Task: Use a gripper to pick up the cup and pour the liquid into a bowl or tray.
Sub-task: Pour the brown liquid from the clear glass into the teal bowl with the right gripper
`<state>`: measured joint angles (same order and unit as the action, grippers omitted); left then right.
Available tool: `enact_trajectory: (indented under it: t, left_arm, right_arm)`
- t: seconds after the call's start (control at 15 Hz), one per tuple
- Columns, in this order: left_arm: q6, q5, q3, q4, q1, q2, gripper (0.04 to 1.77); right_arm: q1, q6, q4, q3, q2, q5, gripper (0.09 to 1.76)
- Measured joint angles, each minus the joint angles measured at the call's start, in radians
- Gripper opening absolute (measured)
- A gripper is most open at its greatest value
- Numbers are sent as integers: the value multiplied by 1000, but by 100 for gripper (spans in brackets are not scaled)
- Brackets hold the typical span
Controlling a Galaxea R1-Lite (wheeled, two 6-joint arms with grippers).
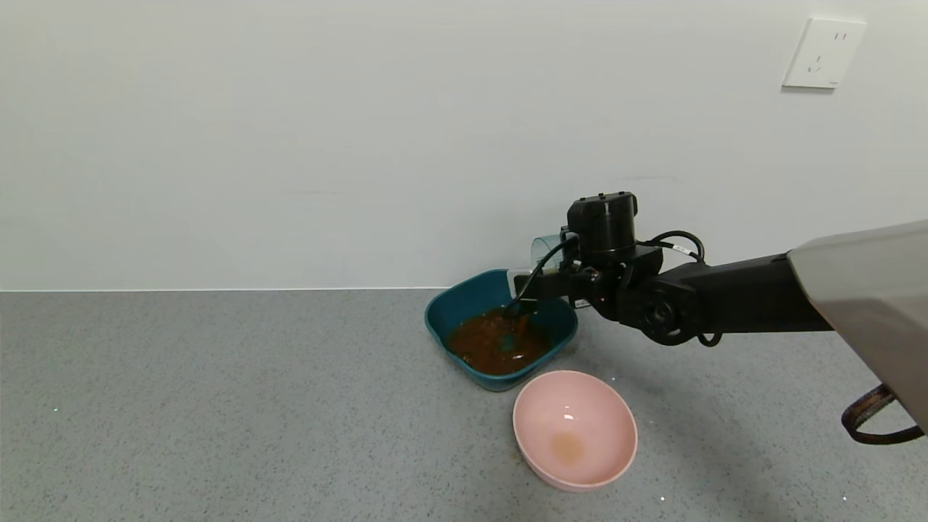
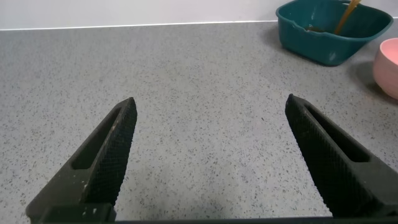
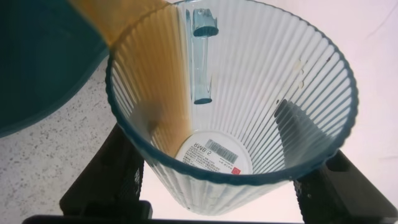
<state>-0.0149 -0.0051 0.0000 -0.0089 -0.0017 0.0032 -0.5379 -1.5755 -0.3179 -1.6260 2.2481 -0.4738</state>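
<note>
Nearest the head camera sits a round pink bowl on the grey speckled table, holding only a small tan puddle at its bottom. Just behind it, nearly touching, stands the dark teal basin, its floor covered by reddish-brown liquid that looks disturbed and frothy. Above the basin's far right rim the right gripper reaches in from the right, its jaws closed on the pale ribbed cup, which is tipped on its side with the mouth toward the basin; only a part of the cup shows behind the black motor housing. A white wall socket sits high on the wall at the right. From the left wrist camera, the left gripper hangs over bare table with its jaws spread wide and nothing between them, well apart from the teal basin and the edge of the pink bowl seen in the far corner; a thin amber stream falls into the basin there. From the right wrist camera, the cup fills the view, mouth toward the lens, gripped on both sides by the black jaws. A band of tea-coloured liquid runs along its inner wall and over the lip toward the basin; a white label shows through the cup's bottom, and its handle shows through the wall.
</note>
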Motion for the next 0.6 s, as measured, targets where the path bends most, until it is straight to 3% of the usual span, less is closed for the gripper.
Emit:
enact_trajectory:
  t: [0.6]
  left_arm:
    - [0,0,0,0,0,0,172]
  right_arm:
    - [-31,-168,-10,-1,0,-88,135]
